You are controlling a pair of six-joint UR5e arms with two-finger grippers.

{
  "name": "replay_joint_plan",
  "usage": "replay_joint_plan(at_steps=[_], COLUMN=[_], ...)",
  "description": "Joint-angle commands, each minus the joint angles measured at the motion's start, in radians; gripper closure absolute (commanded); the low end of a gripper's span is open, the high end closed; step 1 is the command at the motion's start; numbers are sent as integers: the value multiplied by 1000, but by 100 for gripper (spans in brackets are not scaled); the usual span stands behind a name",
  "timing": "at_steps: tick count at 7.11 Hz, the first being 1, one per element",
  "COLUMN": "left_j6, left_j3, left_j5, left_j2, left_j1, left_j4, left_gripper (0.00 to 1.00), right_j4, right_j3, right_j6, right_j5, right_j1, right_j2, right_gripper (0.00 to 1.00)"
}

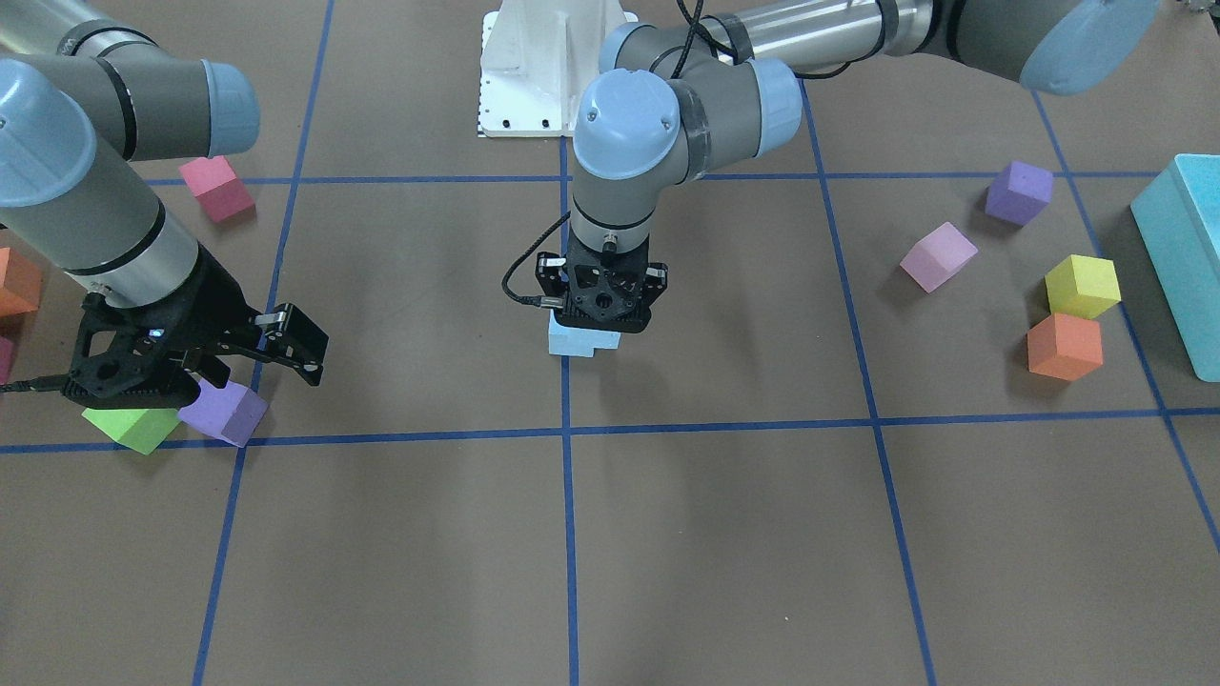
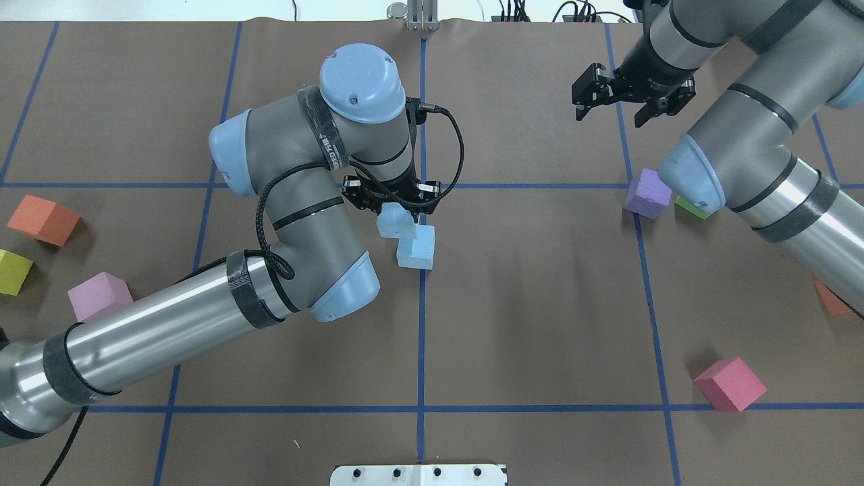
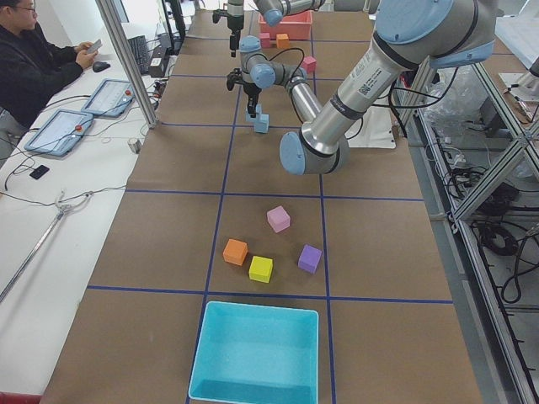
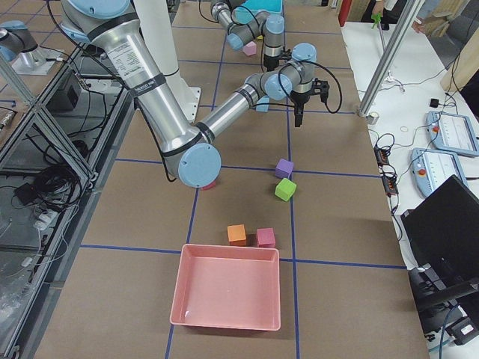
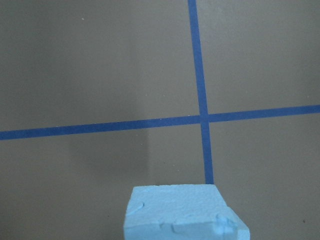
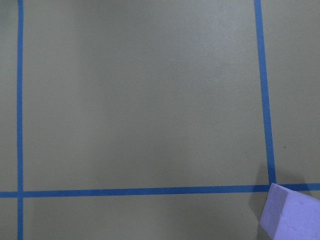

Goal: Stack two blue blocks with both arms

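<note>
Two pale blue blocks sit at the table's centre crossing. My left gripper (image 2: pixel 395 210) points down and is shut on the upper blue block (image 2: pixel 393 222). That block sits offset over the lower blue block (image 2: pixel 416 250); I cannot tell if they touch. From the front the left gripper (image 1: pixel 602 319) hides most of the blocks (image 1: pixel 575 341). The left wrist view shows a scuffed blue block (image 5: pixel 182 214) at its bottom edge. My right gripper (image 2: pixel 615 106) is open and empty, hanging above the table beside a purple cube (image 2: pixel 647 194), also seen from the front (image 1: pixel 274 354).
A green cube (image 1: pixel 133 427) lies beside the purple cube (image 1: pixel 227 412). A red-pink cube (image 2: pixel 730 383) and an orange cube (image 2: pixel 831 302) lie on my right. Orange (image 2: pixel 43 220), yellow (image 2: pixel 13 271), pink (image 2: pixel 100 295) cubes and a large teal bin (image 1: pixel 1187 252) lie on my left.
</note>
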Motion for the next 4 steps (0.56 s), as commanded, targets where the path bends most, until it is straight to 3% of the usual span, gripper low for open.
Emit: replay_joint_plan(at_steps=[1,4], left_j6=[-1,-15], left_j3=[7,9], left_j5=[-1,-3], left_j2=[-6,-12], left_j1=[20,21], left_j4=[0,-2], left_gripper=[43,43], right_j4=[0,0], right_j3=[1,1], right_j6=[0,0], right_j5=[0,-2], right_j1=[0,0], right_j2=[-3,-3], right_gripper=[0,0])
